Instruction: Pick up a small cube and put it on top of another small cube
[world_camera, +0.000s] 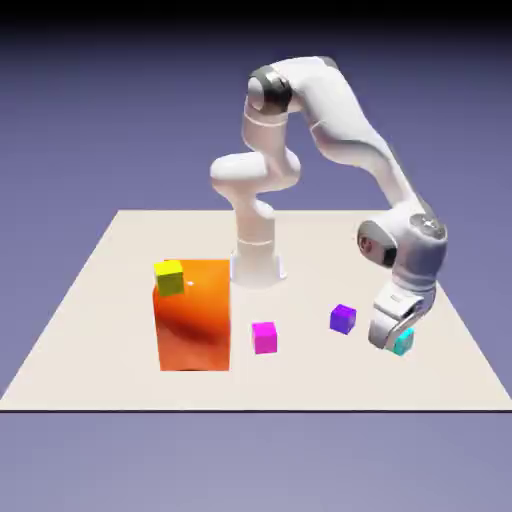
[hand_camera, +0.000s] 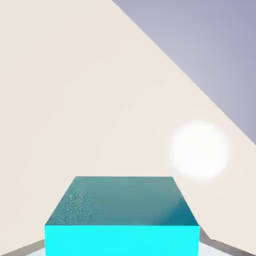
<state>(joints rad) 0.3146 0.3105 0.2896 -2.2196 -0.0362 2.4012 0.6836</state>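
Note:
The small cyan cube (world_camera: 403, 343) is held a little above the table at the exterior view's right, with my gripper (world_camera: 397, 338) shut around it from above. In the hand view the cyan cube (hand_camera: 122, 215) fills the bottom middle, large, and hides most of my fingers. The small purple cube (world_camera: 343, 319) stands apart on the table, a short way toward the exterior view's left of the gripper. It does not show in the hand view.
A magenta cube (world_camera: 265, 337) sits further left of the purple one. A tall orange block (world_camera: 193, 315) stands beyond it, with a yellow-green cube (world_camera: 169, 276) on its top corner. The table's right edge (world_camera: 470, 340) lies close to the gripper.

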